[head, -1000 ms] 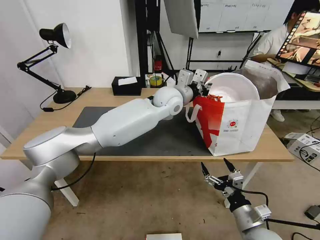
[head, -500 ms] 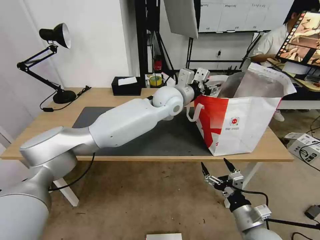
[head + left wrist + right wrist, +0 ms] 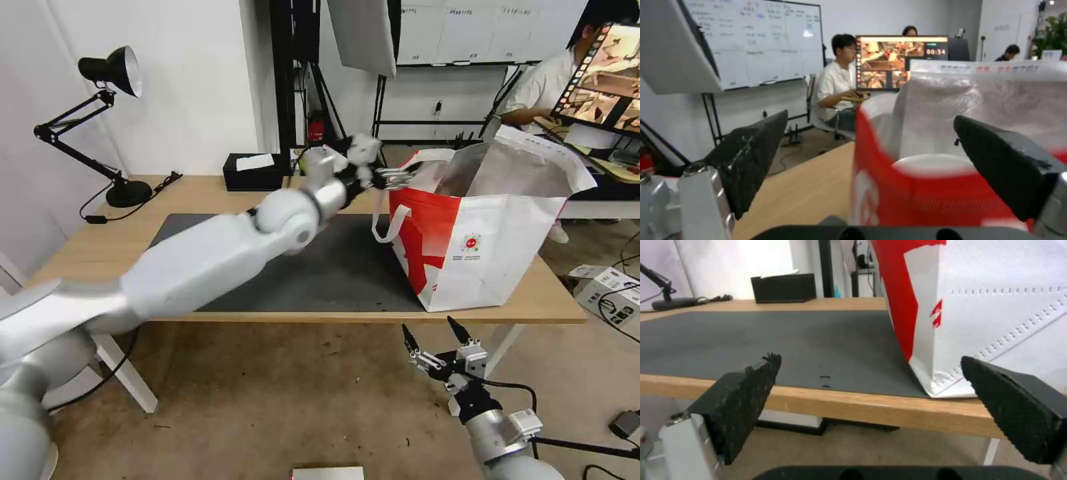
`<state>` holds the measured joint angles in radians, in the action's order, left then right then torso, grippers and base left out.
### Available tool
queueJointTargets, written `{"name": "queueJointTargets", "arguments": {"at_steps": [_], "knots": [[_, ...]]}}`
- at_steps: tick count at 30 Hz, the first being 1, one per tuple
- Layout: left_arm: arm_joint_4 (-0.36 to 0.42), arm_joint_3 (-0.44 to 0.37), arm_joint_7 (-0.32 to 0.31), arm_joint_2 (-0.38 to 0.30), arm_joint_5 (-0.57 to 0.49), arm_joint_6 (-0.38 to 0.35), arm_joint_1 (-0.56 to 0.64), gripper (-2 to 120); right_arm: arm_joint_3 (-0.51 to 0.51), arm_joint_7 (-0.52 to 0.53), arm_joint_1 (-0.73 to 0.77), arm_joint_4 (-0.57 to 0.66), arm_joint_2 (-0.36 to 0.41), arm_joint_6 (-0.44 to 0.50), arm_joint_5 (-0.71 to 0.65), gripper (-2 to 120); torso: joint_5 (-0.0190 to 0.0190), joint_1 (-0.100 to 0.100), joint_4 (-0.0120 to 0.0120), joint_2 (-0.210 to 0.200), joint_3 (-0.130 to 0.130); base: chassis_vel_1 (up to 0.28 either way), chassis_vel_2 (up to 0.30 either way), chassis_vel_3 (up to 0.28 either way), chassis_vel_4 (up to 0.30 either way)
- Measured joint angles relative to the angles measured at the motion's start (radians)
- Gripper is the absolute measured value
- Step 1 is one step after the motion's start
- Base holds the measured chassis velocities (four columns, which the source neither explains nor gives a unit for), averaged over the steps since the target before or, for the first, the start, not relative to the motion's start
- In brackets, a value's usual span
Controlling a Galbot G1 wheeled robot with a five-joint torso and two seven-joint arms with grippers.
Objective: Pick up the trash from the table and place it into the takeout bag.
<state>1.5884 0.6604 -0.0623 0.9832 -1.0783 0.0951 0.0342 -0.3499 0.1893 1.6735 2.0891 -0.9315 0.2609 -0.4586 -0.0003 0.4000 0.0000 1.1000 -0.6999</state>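
The takeout bag (image 3: 480, 247) stands open on the right end of the table (image 3: 200, 193), half on the dark mat (image 3: 333, 267). My left gripper (image 3: 393, 175) hovers just outside the bag's left rim, open with nothing between its fingers. In the left wrist view the left gripper (image 3: 870, 116) faces the bag's red side (image 3: 871, 186). A white curved edge (image 3: 933, 161) shows behind that side; it is the rim of the white bowl. No trash lies on the table in view. My right gripper (image 3: 428, 327) hangs open in front of the table's front edge, and the right gripper (image 3: 869, 358) faces the bag's lower corner (image 3: 942, 386).
A black tissue box (image 3: 252, 172) sits at the table's back edge, and a black desk lamp (image 3: 110, 67) stands at the back left. A cardboard box (image 3: 603, 287) lies on the floor to the right. A seated person and a monitor are behind the bag.
The white bowl, tilted over the bag's rim a second ago, has gone down inside the bag. My left gripper has let go and drawn back to the left.
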Motion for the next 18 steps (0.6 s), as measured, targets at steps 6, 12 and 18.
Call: {"name": "queueJointTargets", "arguments": {"at_steps": [6,12,18], "knots": [[0.003,-0.076,0.068,-0.088,0.068,0.191,0.162,100,0.0,0.0,0.0,0.0,0.0,0.0,0.0,100,-0.0003,0.0,-0.0001,0.0,0.0,0.0,0.0,0.0,0.0],[0.105,-0.28,0.074,-0.182,0.105,0.164,0.361,100,0.0,0.0,0.0,0.0,0.0,0.0,0.0,100,-0.0001,0.0,-0.0003,0.0,0.0,0.0,0.0,0.0,0.0],[0.192,-0.517,0.095,-0.276,0.162,0.151,0.635,100,0.0,0.0,0.0,0.0,0.0,0.0,0.0,100,0.0,0.0,0.0001,0.0,0.0,0.0,0.0,0.0,0.0]]}}
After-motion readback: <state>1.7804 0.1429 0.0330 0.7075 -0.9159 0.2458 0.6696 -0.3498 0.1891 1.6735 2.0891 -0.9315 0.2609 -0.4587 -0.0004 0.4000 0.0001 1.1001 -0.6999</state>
